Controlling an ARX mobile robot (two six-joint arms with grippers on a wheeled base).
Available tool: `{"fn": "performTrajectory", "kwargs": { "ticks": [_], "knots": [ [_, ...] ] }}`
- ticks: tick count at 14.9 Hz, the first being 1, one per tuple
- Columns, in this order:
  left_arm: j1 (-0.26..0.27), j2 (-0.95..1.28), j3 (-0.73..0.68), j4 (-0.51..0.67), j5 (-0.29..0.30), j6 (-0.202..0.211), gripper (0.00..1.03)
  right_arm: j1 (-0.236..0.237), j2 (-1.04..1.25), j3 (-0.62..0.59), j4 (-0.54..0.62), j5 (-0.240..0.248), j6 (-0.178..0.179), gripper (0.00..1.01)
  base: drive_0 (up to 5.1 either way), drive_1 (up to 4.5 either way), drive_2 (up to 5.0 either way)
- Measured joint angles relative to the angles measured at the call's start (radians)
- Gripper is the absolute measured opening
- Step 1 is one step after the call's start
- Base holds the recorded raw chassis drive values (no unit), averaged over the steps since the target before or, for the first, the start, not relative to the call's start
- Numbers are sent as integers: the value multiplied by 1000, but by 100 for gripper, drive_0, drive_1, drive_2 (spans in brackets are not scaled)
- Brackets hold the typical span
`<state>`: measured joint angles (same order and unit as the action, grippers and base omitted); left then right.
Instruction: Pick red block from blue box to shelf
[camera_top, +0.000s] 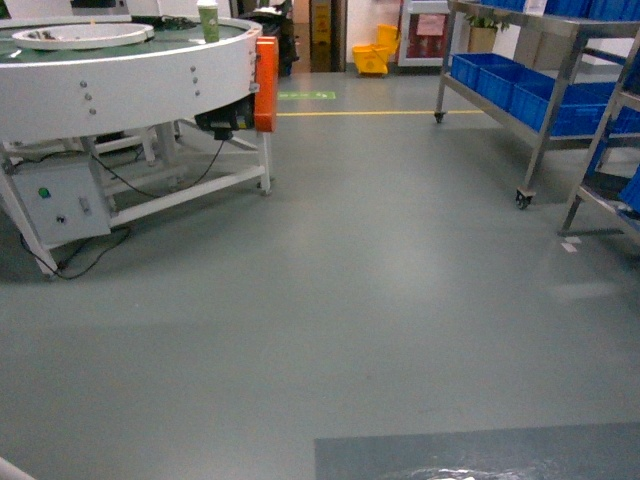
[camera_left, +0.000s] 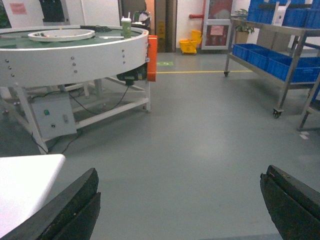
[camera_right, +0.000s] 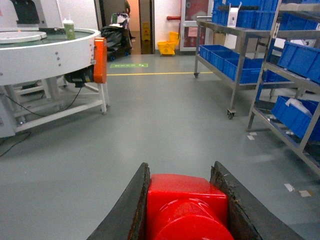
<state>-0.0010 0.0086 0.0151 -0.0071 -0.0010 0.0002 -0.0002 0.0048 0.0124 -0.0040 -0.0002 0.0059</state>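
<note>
The right end effector (camera_right: 187, 210) is clamped on the red block (camera_right: 186, 207), which sits between its two dark fingers (camera_right: 127, 210) above the grey floor (camera_right: 165, 125). The left end effector (camera_left: 180, 205) is released, its fingers spread wide apart with nothing between them. The shelf (camera_right: 250, 65), a steel rack carrying dark blue crates (camera_right: 220, 55), stands well apart on the right, and a round white conveyor (camera_top: 130, 80) stands on the left.
</note>
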Motion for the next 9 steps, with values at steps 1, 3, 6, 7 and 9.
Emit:
{"fn": "performTrajectory", "kwargs": {
  "ticks": [1, 3, 6, 7, 9],
  "knots": [
    [0, 0, 0, 5, 0, 0, 98, 0, 0, 0, 2, 0, 0, 29, -1, 432, -434],
    [0, 0, 0, 1, -1, 0, 98, 0, 0, 0, -1, 0, 0, 29, 7, 440, -426],
    [0, 0, 0, 2, 0, 0, 98, 0, 0, 0, -1, 0, 0, 29, 1, 435, -432],
    [0, 0, 0, 3, 0, 0, 98, 0, 0, 0, 0, 0, 0, 29, 1, 434, -432],
    [0, 0, 0, 3, 0, 0, 98, 0, 0, 0, 0, 0, 0, 29, -1, 432, -434]
  ]
}}
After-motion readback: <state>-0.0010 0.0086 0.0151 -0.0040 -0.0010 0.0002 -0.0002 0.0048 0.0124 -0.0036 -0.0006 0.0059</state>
